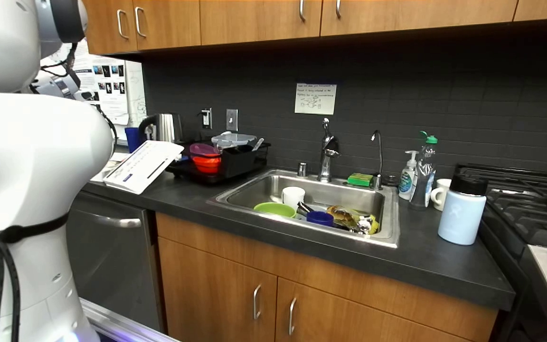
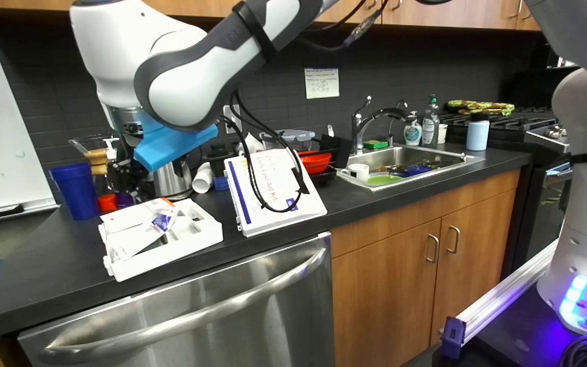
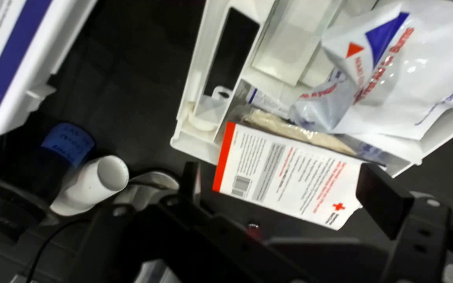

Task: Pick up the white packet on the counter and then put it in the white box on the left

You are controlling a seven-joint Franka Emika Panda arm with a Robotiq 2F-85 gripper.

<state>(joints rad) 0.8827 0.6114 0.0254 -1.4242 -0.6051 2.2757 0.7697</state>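
Observation:
The white box [image 2: 171,255] is an open first-aid kit at the counter's left end; its base also shows in the wrist view [image 3: 195,139]. A flat white packet [image 3: 285,177] with a red end stripe and red cross overhangs the box's edge above the dark counter. A shiny white packet [image 3: 391,78] with blue and red print lies on the box's contents. My gripper [image 3: 279,173] is open, its fingers on either side of the red-striped packet; the right finger overlaps its end, and contact cannot be told. The gripper [image 2: 128,186] is above the box's far edge in an exterior view.
The kit's lid [image 2: 275,193] stands tilted beside the base. A blue cup [image 2: 75,191], a steel kettle [image 2: 174,181] and a white cylinder on its side are close behind. Dish rack [image 1: 238,161] and sink [image 1: 387,213] lie further right. Posters [image 1: 107,85] hang behind the arm.

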